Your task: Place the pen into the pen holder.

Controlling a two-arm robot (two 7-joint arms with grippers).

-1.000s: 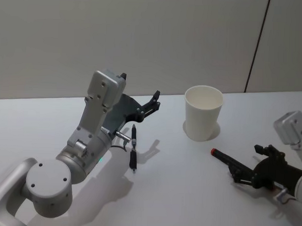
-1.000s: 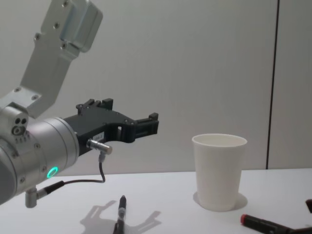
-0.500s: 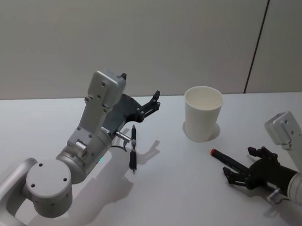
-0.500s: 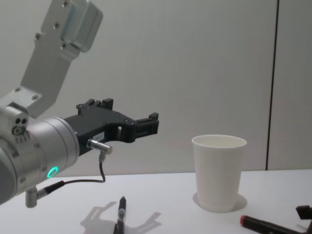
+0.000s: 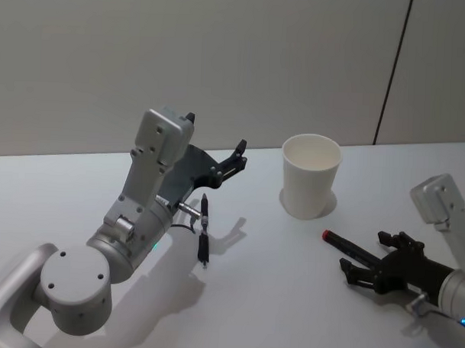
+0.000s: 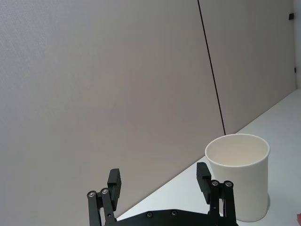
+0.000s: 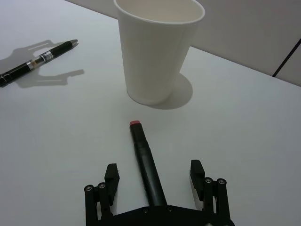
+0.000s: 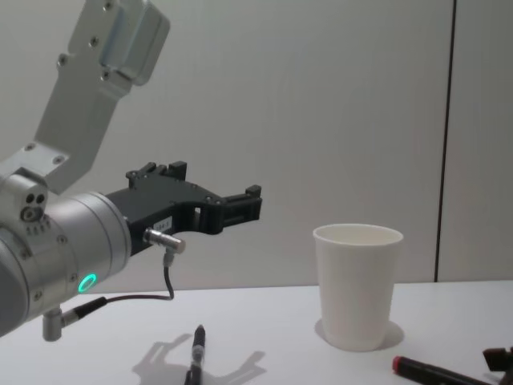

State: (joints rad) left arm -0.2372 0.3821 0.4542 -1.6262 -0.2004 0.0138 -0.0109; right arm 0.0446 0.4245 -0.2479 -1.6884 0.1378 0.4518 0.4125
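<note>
Right wrist view: your right gripper (image 7: 154, 169) sits spread around the pen (image 7: 143, 150), so squeeze, then lift it over the cup (image 7: 157, 52); left gripper (image 6: 158, 173) hangs spread too.

White pen holder (image 5: 310, 184) — black, red-tipped pen (image 5: 343, 244)

White paper cup (image 5: 311, 177) stands upright (empty); red-tipped black pen (image 5: 343, 244) lies flat nearby.

Beyond the spread fingers (image 7: 111, 172) of the right gripper (image 7: 154, 167) the tapered white paper cup (image 7: 157, 52) blocks straight ahead; bare white table (image 7: 244, 117) to its right.
</note>
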